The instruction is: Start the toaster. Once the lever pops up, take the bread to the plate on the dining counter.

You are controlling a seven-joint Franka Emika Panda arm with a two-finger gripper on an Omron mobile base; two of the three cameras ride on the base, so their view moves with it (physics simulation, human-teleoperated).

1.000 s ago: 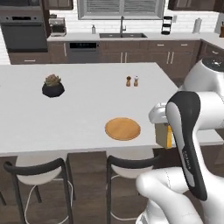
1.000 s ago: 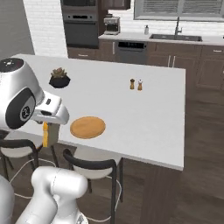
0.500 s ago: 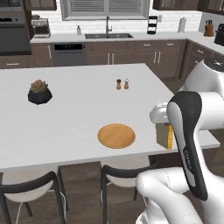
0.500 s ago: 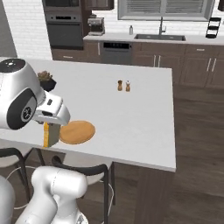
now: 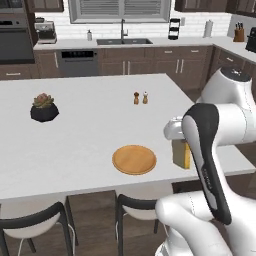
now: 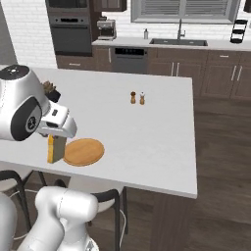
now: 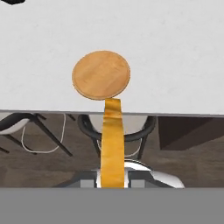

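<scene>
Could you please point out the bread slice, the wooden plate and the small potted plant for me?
bread slice [image 7: 112, 144], hand view, on its yellow-brown crust edge.
wooden plate [image 5: 134, 159], left base view, on the middle of its top face.
potted plant [image 5: 44, 112], left base view, on its dark pot.

A smooth, matt white counter [image 5: 75, 135] carries a round plate [image 5: 134, 159] with a wood-grain look, its orange-brown face faintly streaked. The bread [image 7: 112, 144] shows a matt yellow-brown crust. Below, the floor [image 6: 220, 196] reads as dark wood planks.
</scene>
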